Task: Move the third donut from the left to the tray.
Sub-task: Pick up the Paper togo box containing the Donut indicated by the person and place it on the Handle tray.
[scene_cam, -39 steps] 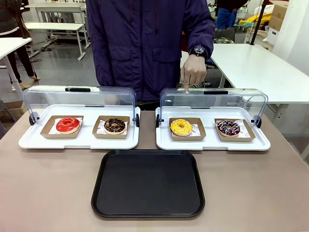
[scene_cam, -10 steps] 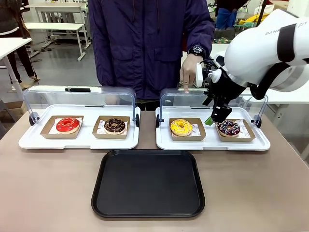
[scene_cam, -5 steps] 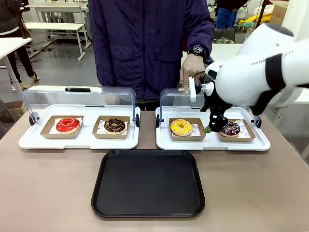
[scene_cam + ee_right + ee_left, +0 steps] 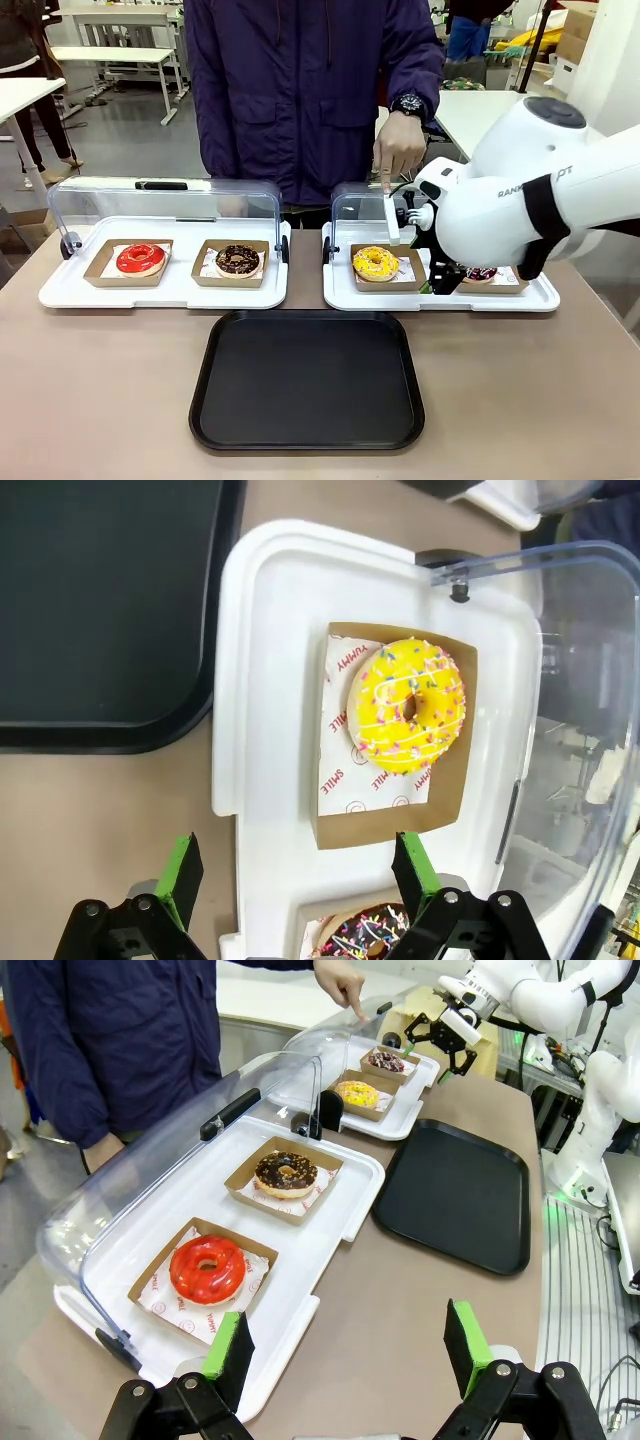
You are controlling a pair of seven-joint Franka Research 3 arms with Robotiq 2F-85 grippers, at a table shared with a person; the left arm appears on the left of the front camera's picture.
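Note:
The third donut (image 4: pixel 376 263) has yellow icing with sprinkles and sits in a brown cardboard holder on the right white tray (image 4: pixel 340 294). In the right wrist view this donut (image 4: pixel 408 705) lies just ahead of my right gripper (image 4: pixel 298 875), which is open with nothing between its green pads. From the front, the right gripper (image 4: pixel 437 282) hangs low at the holder's right side, mostly hidden by the arm. The black tray (image 4: pixel 306 380) lies bare at the table's front middle. My left gripper (image 4: pixel 347 1350) is open and holds nothing, off the left end of the table.
A red donut (image 4: pixel 140 258) and a chocolate donut (image 4: pixel 238 260) sit on the left white tray (image 4: pixel 60 290). A sprinkled chocolate donut (image 4: pixel 481 272) is half hidden behind my right arm. Clear lids stand raised behind both trays. A person's hand (image 4: pixel 398 150) points down at the right lid.
My right arm has come down and moved left, from above the sprinkled chocolate donut to beside the yellow donut's holder. The pointing hand and the donuts have stayed put.

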